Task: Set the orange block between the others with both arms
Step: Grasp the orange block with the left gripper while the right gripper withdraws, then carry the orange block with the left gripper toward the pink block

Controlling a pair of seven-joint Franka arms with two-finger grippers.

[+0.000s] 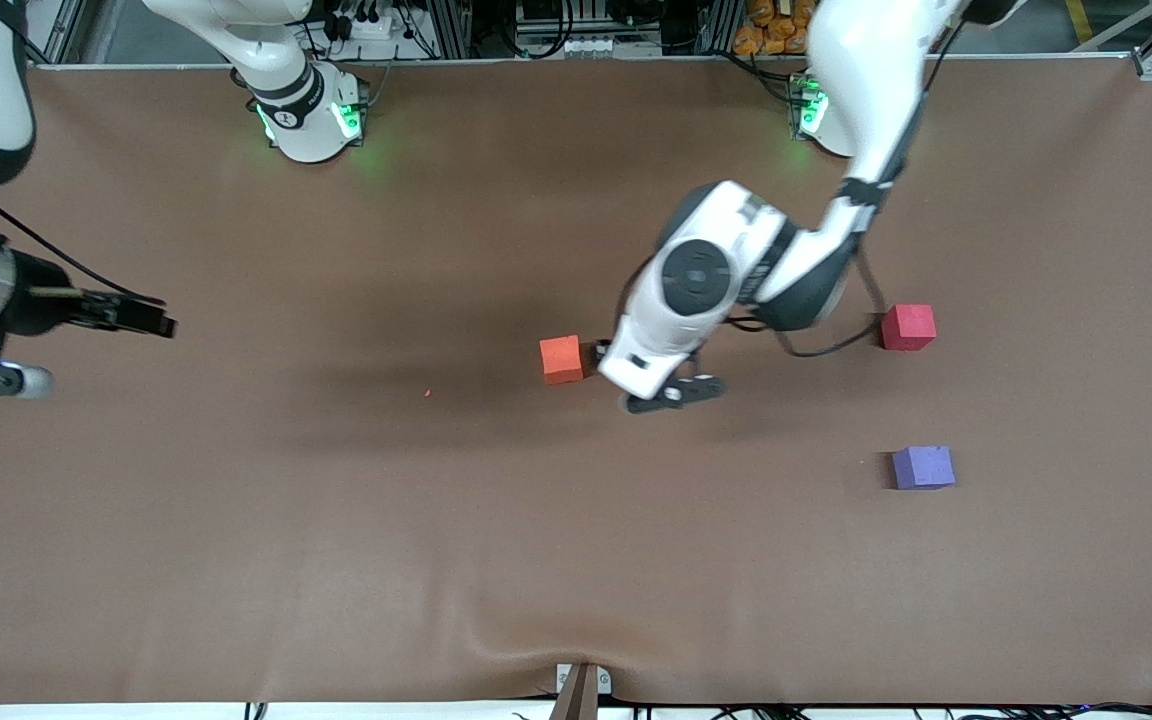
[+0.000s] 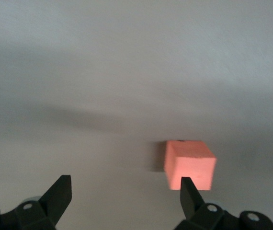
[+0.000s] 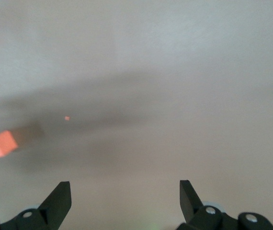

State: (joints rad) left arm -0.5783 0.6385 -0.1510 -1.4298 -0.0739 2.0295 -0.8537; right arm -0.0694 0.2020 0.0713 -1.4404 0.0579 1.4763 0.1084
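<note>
— Where's the orange block [image 1: 561,359]?
— On the counter [image 1: 336,520], toward the right arm's end from the red cube [image 1: 908,327]. My left claw [image 2: 125,191] hangs wide open beside it, empty.
— The right claw [image 3: 125,197]?
— Open, empty, waiting.

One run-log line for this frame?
left gripper: open beside orange block | right gripper: open, waiting | red cube, purple cube: untouched

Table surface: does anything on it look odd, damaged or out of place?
One small thing: a tiny orange speck lies on the brown table, apart from the orange block, toward the right arm's end. It may be a crumb.
</note>
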